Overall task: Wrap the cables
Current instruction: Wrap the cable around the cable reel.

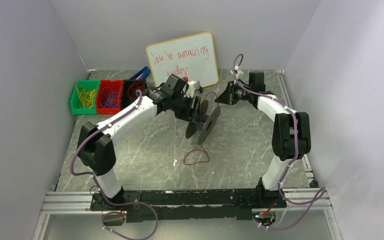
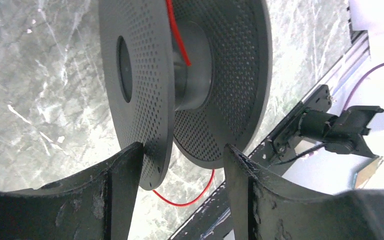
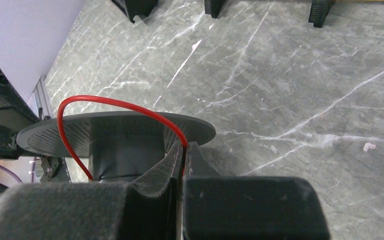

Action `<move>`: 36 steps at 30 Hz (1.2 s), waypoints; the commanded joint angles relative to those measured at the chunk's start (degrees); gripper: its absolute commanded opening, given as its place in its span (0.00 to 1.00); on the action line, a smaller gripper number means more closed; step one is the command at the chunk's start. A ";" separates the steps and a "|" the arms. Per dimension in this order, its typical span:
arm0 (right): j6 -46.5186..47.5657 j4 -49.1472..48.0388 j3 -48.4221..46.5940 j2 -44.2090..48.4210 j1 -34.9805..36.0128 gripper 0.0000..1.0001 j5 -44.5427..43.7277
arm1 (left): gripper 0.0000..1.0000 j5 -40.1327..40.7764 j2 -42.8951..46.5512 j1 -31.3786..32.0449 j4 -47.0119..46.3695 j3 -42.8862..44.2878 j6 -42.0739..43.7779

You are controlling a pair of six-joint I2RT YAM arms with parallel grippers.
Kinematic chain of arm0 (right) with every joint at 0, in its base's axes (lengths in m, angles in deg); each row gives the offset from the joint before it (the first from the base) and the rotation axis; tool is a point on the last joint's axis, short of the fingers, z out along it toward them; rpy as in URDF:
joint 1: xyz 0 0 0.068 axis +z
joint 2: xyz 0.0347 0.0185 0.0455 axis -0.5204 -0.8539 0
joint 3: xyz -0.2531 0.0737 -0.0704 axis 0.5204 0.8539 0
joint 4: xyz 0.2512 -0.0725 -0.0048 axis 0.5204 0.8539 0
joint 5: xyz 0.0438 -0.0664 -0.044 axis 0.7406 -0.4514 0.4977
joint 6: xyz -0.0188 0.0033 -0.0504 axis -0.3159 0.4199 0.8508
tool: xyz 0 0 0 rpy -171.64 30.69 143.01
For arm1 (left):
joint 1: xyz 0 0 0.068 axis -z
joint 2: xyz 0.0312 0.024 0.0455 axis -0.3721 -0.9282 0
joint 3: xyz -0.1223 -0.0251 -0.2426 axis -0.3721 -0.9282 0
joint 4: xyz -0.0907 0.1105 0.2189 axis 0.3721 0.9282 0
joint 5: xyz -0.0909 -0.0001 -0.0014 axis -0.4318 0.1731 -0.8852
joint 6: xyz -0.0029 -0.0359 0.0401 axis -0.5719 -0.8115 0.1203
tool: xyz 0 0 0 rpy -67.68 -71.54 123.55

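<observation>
**Above mid-table: red cable going onto the spool. Feed the hub, hold tension.**

Top view: left gripper brackets the black spool, which is tilted over the middle of the table. Right gripper sits just beyond the spool. Most of the red cable lies as a loose loop on the table in front of the spool, so my read is the job is at an early stage.

Left wrist: both flanges sit between the fingers. A strand runs down to the hub, and a slack curve shows below the spool. I can't tell whether the jaws clamp the flanges or only straddle them. Worth confirming a firm hold before any pull.

Right wrist: right gripper has its fingers pressed together, pinching the cable. From there the cable arcs up over the flange rim and drops back to the hub.

How I'd do this step:
- Lead the strand square into the gap between the flanges, not across the rim.
- Use light, steady tension. A hard pull could slip the pinch or tip the spool.
- Let the table loop feed freely and watch for snags.
</observation>
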State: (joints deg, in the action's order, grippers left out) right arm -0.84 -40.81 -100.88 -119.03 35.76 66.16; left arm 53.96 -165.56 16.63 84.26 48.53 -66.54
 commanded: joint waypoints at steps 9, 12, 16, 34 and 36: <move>-1.13 -1.41 -2.43 -0.47 2.31 0.00 4.61 | 0.59 1.42 0.68 -0.24 -0.83 2.66 -3.80; -4.13 -4.03 -1.43 -1.37 2.66 0.00 7.29 | 0.58 3.47 0.06 -0.17 -1.29 3.05 -3.15; -13.60 -15.10 2.83 -1.93 2.70 0.00 9.89 | 0.57 7.78 -0.93 0.94 -0.72 4.14 -1.84; -25.23 -32.92 11.35 -1.29 3.70 0.00 5.88 | 0.56 11.05 -3.89 2.95 0.31 6.31 -2.02; -22.70 -32.12 12.05 -0.69 3.75 0.00 5.25 | 0.57 10.80 -3.94 2.95 0.25 6.43 -2.18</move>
State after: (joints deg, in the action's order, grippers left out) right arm -26.53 -69.60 -89.95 -122.40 39.28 72.95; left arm 64.01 -169.73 19.39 84.78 52.29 -68.81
